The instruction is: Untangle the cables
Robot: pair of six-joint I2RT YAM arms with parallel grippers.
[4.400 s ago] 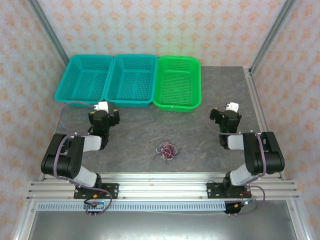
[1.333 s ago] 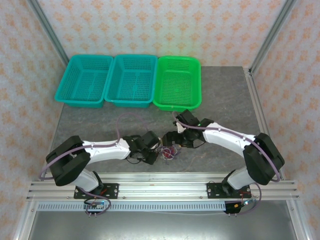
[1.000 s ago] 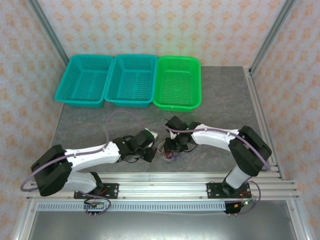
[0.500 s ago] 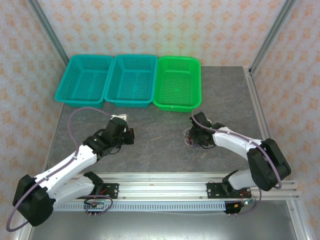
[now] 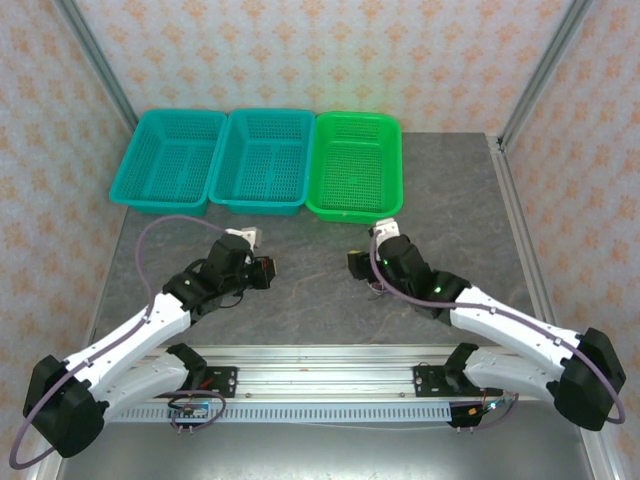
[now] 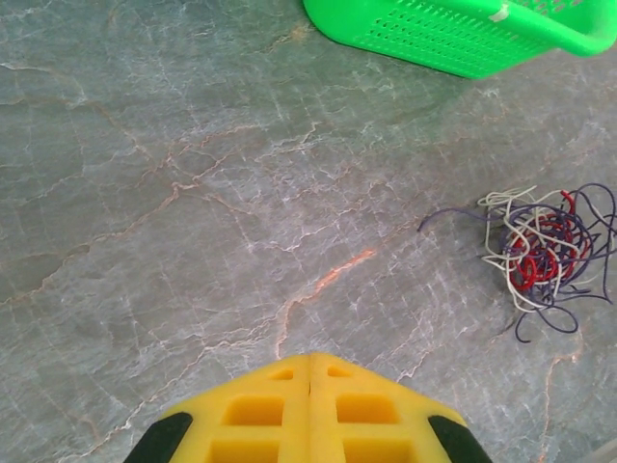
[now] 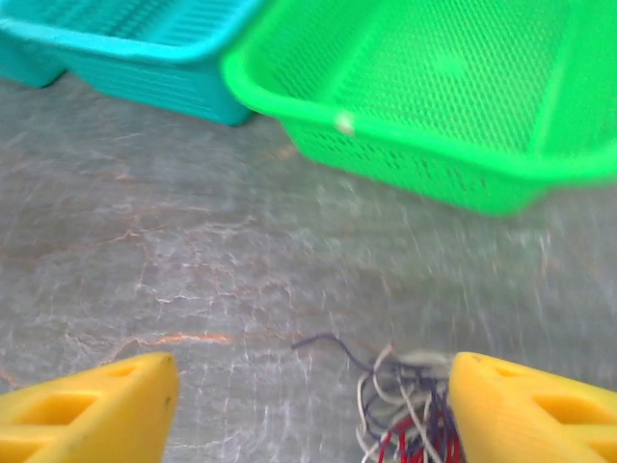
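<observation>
One small knot of cables (image 6: pixel 540 256) sits mid tabletop (image 6: pixel 145 145), right at the wide-open right end effector (image 7: pixel 313 410), so R arm is nearer; left end effector (image 6: pixel 308 386), clenched on nothing, is well apart.

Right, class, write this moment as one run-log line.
left gripper: shut, empty | right gripper: open over cables | cables: knotted, on table by green basket

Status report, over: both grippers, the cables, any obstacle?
Left gripper shut, empty, away from the cables. Right gripper open over them. Cables one tangled knot on table. Green basket beyond, not touching.
</observation>
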